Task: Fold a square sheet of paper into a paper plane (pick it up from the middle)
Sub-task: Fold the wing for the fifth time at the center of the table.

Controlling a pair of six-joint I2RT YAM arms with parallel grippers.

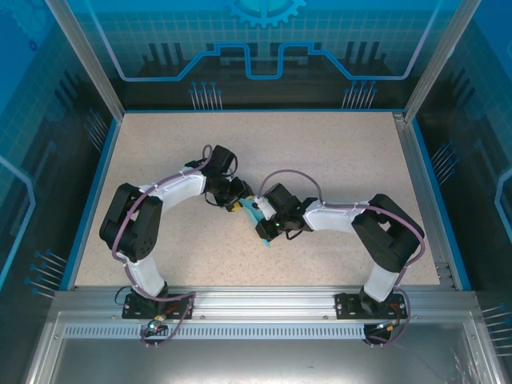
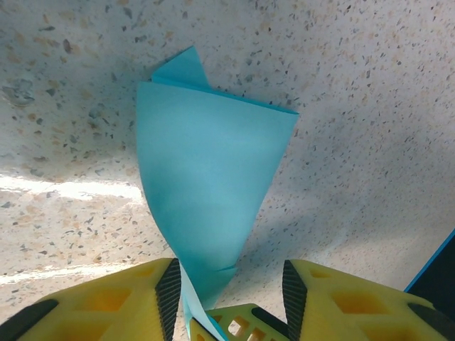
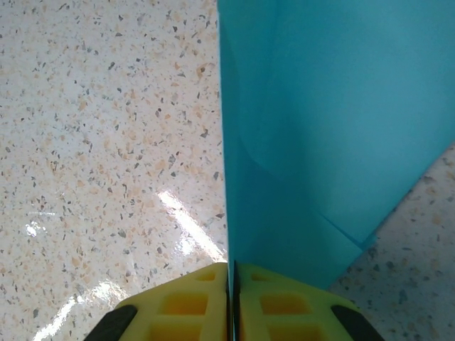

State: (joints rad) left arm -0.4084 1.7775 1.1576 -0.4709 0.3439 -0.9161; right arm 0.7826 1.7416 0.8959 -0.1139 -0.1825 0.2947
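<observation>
The right tool (image 3: pixel 232 298) pinches the folded blue paper (image 2: pixel 206 185) at the middle of the counter (image 1: pixel 344 152). The left tool (image 2: pixel 231 285) stands parted, the paper's narrow end between its fingers.

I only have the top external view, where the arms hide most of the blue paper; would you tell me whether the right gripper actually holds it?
Observer: Yes; the right wrist view shows the right gripper shut on the paper, an edge pinched between its yellow fingers.
Operator: Thank you; and the other arm?
Observer: The left gripper is open, the paper's narrow end running down between its fingers.
Operator: How is the paper folded?
Observer: To a taper, with a small corner poking past the wide end.
</observation>
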